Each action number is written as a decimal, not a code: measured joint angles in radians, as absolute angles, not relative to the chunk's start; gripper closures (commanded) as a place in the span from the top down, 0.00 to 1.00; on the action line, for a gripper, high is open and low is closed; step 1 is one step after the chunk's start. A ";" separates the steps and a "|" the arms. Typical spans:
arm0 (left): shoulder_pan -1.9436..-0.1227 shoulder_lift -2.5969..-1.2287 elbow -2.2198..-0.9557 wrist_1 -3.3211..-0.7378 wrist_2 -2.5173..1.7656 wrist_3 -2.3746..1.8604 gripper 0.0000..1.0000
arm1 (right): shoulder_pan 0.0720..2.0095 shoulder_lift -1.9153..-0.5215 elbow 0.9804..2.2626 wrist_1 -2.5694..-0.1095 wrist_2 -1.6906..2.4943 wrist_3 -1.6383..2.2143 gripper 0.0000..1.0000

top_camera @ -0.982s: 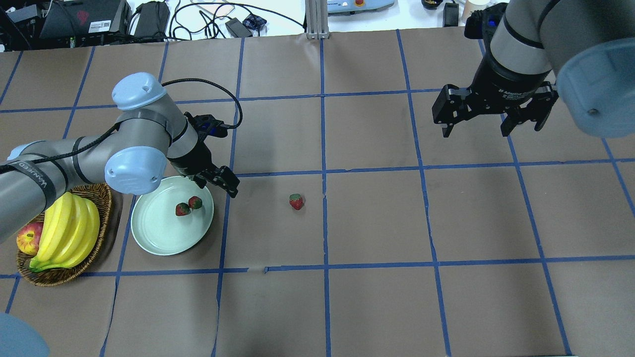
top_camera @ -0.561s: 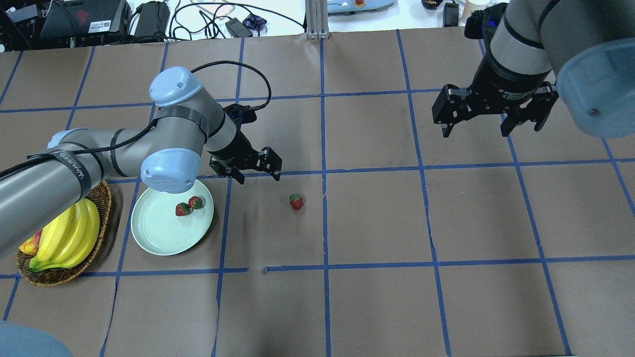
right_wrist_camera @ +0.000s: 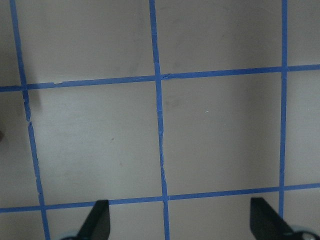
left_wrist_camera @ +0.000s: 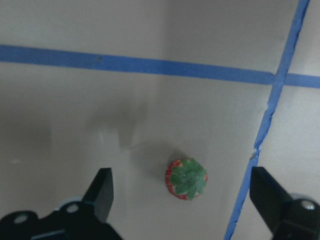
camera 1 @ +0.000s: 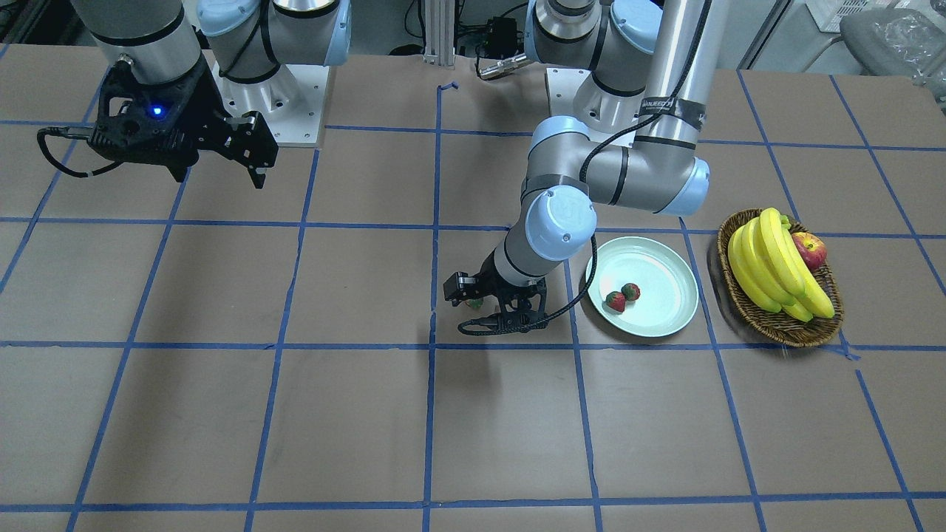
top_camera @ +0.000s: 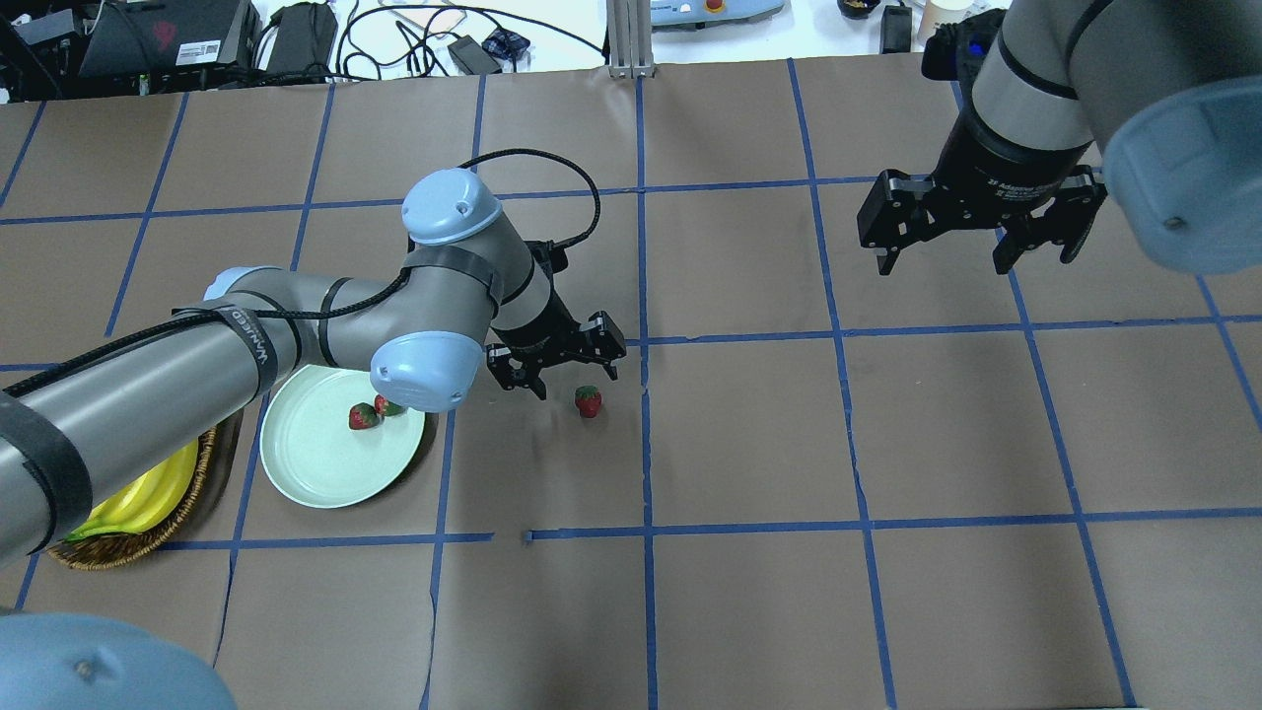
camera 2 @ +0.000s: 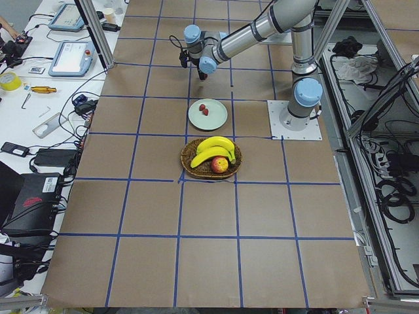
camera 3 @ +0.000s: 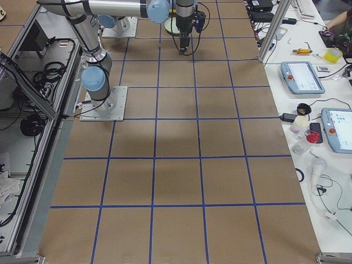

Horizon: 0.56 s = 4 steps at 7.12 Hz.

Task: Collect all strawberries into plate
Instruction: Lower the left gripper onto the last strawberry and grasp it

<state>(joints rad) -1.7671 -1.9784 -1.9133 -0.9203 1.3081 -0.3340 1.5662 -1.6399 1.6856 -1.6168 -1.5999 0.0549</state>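
Note:
Two strawberries lie in the pale mint plate. A third strawberry lies on the brown paper to the plate's right. My left gripper is open and hovers just above and behind this loose berry. In the left wrist view the berry lies between the two fingers, untouched. From the front, the gripper mostly hides the berry. My right gripper is open and empty, high over the far right of the table.
An oval wicker basket with bananas and an apple stands beside the plate. From overhead my left arm covers most of the basket. Cables and gear lie beyond the table's far edge.
My left arm has swung to the right, from over the plate's far edge to over the loose strawberry. The gripper stays open. The right arm has not moved.

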 measured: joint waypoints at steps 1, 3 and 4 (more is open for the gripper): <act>-1.773 -1.992 -1.914 -0.921 1.308 -0.339 0.50 | 1.566 -1.640 1.686 -1.617 -1.601 0.055 1.00; -1.776 -2.005 -1.914 -0.924 1.309 -0.334 0.09 | 1.566 -1.639 1.686 -1.617 -1.600 0.055 1.00; -1.776 -2.008 -1.914 -0.925 1.309 -0.332 0.00 | 1.566 -1.639 1.686 -1.617 -1.600 0.055 1.00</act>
<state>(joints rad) -1.7762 -2.0080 -1.9144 -0.9247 1.3085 -0.3322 1.5662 -1.6386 1.6858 -1.6168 -1.5998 0.0552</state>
